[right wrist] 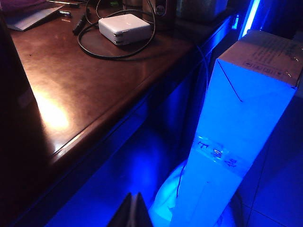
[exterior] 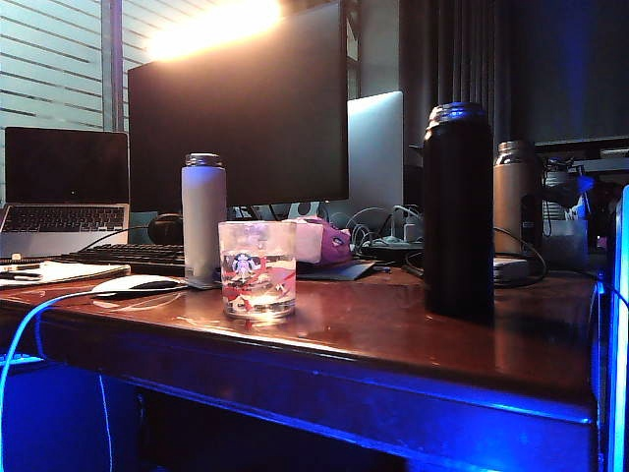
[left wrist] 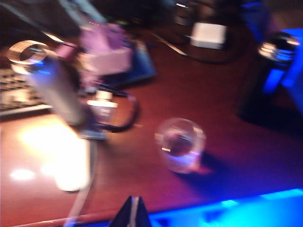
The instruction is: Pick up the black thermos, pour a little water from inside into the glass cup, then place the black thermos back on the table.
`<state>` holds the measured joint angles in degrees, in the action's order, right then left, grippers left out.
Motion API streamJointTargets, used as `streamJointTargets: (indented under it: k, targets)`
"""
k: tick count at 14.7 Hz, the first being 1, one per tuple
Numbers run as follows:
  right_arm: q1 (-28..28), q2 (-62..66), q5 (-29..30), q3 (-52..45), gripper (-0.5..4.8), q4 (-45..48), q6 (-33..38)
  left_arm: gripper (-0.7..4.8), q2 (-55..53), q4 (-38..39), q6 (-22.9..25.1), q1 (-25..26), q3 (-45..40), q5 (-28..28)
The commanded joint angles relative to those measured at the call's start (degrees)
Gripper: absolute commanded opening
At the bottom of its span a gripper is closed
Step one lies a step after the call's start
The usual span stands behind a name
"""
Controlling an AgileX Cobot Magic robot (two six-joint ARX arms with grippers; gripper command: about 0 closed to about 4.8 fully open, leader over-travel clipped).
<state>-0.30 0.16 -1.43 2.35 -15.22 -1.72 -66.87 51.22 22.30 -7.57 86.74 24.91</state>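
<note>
A dark reddish-brown glossy counter, lit blue along its thick front edge, carries several drink containers. The black thermos stands upright toward the counter's right end, set back a little from the front edge, with its shiny metal rim at the top. The glass cup, a short clear tumbler with a small logo and red-pink print, stands upright near the front edge, well apart from the thermos. Just behind the cup stands a white-lavender bottle with a silver cap.

The left hand hovers above the counter's front edge, its two fingers pressed together and holding nothing; this blurred view looks down on the cup. The right hand hangs beyond the counter's right end above the blue-lit floor, beside a tall cardboard box, fingers closed and empty.
</note>
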Motion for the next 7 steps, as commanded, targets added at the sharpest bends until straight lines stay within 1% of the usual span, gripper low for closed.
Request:
streamJointTargets:
  k: [1, 3, 5, 6, 7]
  targets:
    - [0.0, 0.0, 0.0, 0.0, -0.05, 0.0, 0.2, -0.03, 1.1, -12.1, 0.2, 0.1, -3.8, -1.8]
    - [0.0, 0.0, 0.1, 0.0, -0.05, 0.0, 0.2, -0.03, 4.6, -24.7, 0.0, 0.1, -13.7, -1.8]
    - [0.0, 0.0, 0.0, 0.0, -0.05, 0.0, 0.2, -0.03, 10.4, -33.3, -2.1, 0.1, -24.9, -2.5]
    - [0.0, 0.0, 0.1, 0.0, -0.05, 0.0, 0.2, -0.03, 14.2, -37.9, -4.6, 0.1, -31.1, -5.4]
    - [0.0, 0.0, 0.0, 0.0, -0.05, 0.0, 0.2, -0.03, 18.5, -42.9, -7.2, 0.1, -37.7, -10.1]
